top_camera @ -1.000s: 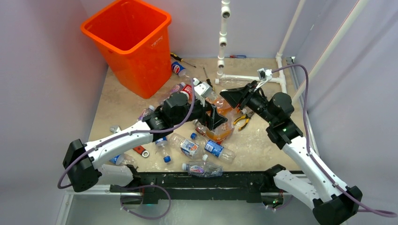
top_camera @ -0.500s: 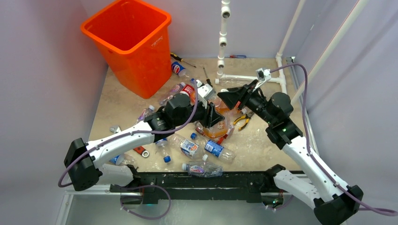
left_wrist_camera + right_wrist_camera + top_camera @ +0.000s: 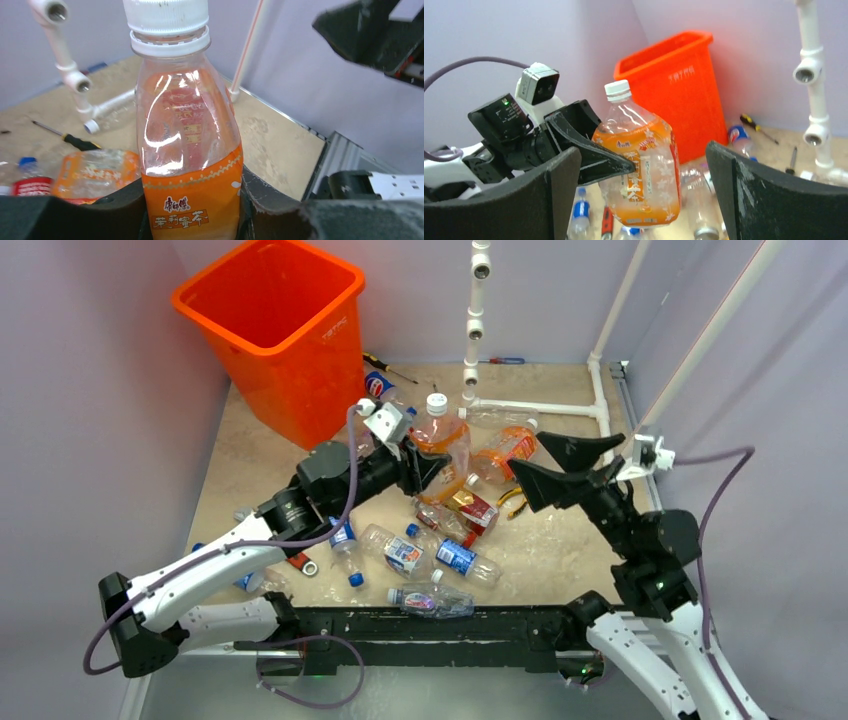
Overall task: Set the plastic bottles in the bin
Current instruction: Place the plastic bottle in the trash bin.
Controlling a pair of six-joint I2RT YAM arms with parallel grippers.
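- The left gripper [image 3: 428, 464] is clamped on the lower, labelled part of an orange-tinted bottle [image 3: 187, 150], with one finger on each side. The bottle stands upright in the jaws, white cap up, clear of the table [image 3: 260, 455].
- The right gripper [image 3: 550, 466] is spread wide and holds nothing. The bottle is ahead of its jaws and well apart from them.
- The bin [image 3: 290, 390] stands beyond the left jaws and off to their left. The step in hand looks like the carry to it.
- The bin's rim appears to sit at about cap height, so the arm likely needs to rise before it swings. That way the bottle's base passes over the thick rim rather than striking the wall.
- The thin plastic may dent or slip, so a firm, steady squeeze and a smooth swing suit it best.
- The jaws should part only when the whole bottle hangs inside the square mouth.
- The pipe frame [image 3: 473, 330] stands beyond the jaws to their right, on the opposite side from the bin.
- Other bottles [image 3: 400, 552] lie on the table below and behind the jaws.
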